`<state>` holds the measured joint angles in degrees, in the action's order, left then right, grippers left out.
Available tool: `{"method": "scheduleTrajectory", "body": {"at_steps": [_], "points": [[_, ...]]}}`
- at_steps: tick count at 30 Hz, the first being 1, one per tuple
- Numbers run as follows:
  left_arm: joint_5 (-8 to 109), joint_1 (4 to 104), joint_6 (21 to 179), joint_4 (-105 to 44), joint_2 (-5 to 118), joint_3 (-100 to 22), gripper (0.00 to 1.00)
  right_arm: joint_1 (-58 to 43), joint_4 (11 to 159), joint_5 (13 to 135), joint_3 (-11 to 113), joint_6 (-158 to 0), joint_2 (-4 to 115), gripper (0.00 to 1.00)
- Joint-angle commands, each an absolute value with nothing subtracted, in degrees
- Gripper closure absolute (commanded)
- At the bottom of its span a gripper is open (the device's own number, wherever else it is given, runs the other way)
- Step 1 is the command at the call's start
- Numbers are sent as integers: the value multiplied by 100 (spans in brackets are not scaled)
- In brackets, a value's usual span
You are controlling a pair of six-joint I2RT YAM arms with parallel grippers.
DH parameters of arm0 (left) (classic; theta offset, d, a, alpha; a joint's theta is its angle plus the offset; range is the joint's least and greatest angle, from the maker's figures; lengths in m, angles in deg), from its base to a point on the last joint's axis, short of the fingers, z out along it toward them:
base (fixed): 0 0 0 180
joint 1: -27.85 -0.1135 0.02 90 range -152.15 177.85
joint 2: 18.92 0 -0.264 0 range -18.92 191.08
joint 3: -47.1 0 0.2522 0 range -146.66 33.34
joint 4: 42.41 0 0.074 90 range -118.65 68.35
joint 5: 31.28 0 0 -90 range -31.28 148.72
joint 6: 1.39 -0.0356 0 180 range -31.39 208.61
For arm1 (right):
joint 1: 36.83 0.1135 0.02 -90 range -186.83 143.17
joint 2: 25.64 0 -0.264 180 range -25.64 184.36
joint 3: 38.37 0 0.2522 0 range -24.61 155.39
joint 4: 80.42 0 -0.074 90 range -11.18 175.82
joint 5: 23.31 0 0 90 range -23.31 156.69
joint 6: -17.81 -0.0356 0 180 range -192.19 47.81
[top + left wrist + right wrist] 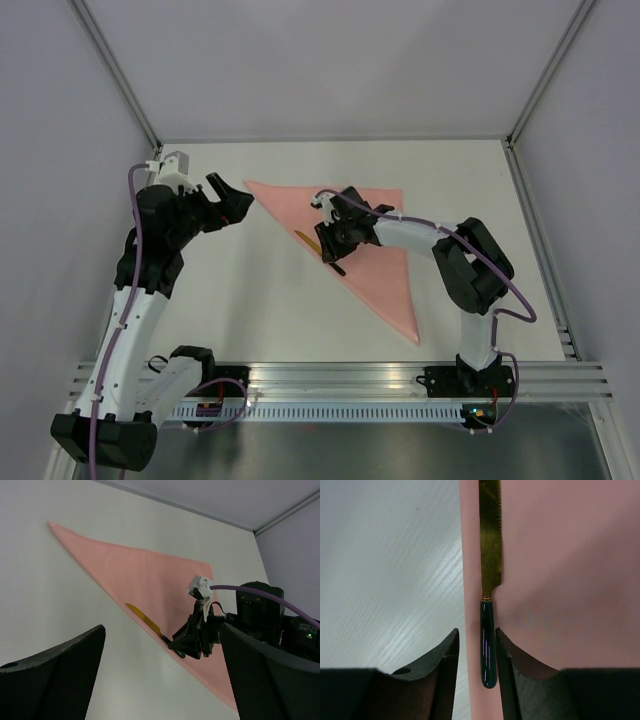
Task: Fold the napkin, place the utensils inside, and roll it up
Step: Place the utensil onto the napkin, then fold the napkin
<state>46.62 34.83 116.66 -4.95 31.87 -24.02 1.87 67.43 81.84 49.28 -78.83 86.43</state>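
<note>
Your right gripper (476,640) straddles the knife (489,555) on the napkin (570,580), jaws unclamped; your left gripper (163,626), jaws spread wide, hangs toward the far-left corner.

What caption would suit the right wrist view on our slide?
Right pincer flanks the handle of the knife, which lies along the edge of the napkin.

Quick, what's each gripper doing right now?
Left gripper: open, holding nothing.
Right gripper: slightly open, straddling the handle of the knife; a gap shows on one side, so not clamped.
</note>
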Motion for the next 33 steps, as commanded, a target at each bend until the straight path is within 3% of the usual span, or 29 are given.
{"method": "scheduleTrajectory", "body": {"at_steps": [1,4,11,17,28,33], "points": [[4018,3479,11691,-1185,3372,-2432,0,71,6499,8206,5431,-7966,8115,57],[4104,3777,11543,-1598,3566,-2326,0,-324,6315,8557,5747,-8106,7895,52],[6589,6761,10392,-2353,4110,-2081,0,-2204,5673,9831,6495,-8606,7675,50],[8084,9037,8539,-4444,5156,-1167,0,-3856,5444,10288,6443,-8450,7271,48],[7788,10650,6708,-8592,7149,161,0,-4184,5593,10404,6188,-8362,7367,47],[7946,11186,5909,-9148,8223,-198,0,-4193,5620,10351,6118,-8335,7350,47]]}}
